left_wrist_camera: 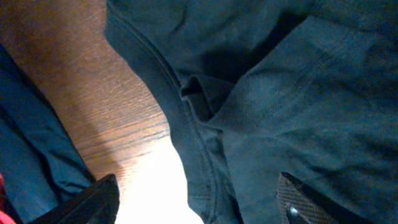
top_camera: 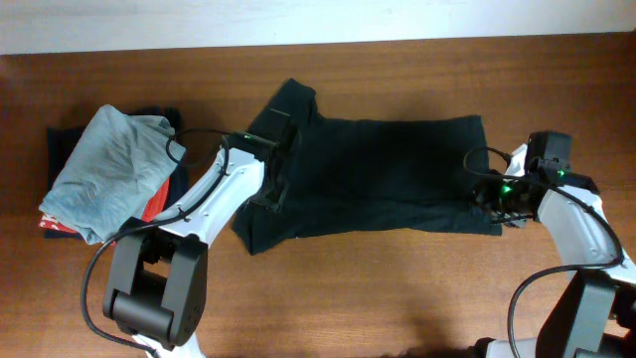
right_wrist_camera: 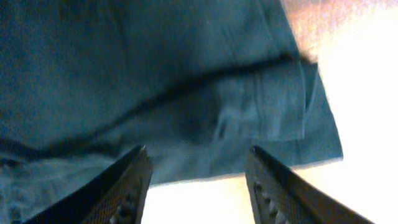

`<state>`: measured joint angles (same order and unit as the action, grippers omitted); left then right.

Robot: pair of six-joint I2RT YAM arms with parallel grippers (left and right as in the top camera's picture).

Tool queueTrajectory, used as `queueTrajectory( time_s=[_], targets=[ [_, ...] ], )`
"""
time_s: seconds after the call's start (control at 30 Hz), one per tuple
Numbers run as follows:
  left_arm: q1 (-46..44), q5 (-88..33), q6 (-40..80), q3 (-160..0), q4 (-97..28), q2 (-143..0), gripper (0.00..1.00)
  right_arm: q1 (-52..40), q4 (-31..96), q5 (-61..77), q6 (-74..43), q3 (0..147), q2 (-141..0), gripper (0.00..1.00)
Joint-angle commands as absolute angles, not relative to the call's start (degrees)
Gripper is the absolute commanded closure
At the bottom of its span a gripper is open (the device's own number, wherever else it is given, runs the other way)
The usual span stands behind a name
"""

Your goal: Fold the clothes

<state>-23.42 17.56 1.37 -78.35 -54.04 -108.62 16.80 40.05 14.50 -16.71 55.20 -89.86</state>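
The clothes, one black T-shirt [top_camera: 388, 169], lie folded into a long band across the middle of the wooden table [top_camera: 397, 288], with a sleeve sticking up at the left end. My left gripper [top_camera: 276, 177] hovers over that left end. In the left wrist view it [left_wrist_camera: 199, 200] stands open above a seamed edge of the shirt [left_wrist_camera: 298, 93], with nothing between the fingers. My right gripper [top_camera: 489, 199] is at the shirt's right end. In the right wrist view it [right_wrist_camera: 198, 171] is open just above the shirt's corner [right_wrist_camera: 186, 81], holding nothing.
A pile of other garments sits at the table's left: a light grey-blue one [top_camera: 109, 164] on top of orange-red [top_camera: 156, 204] and navy [top_camera: 65, 144] folded pieces. Part of that pile's dark blue fabric [left_wrist_camera: 31, 155] shows beside my left fingers.
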Motion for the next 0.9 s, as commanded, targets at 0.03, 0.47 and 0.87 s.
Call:
queueTrajectory(
  time_s=[0.03,0.47,0.87],
  targets=[
    [-23.09,11.31,3.73,-79.77,-57.17,-107.22,0.20,16.43,45.25,14.61,-16.93,56.05,-90.11,0.53],
    [-23.09,5.30,3.90,-79.55,-55.94,-107.26,0.99,14.28,38.15,15.05,-16.97,49.45,-92.05,0.96],
    [-23.07,5.34,3.84,-79.55,-55.61,-107.26,0.99,11.31,21.78,14.41,-18.24,49.25,-96.73,0.96]
  ],
)
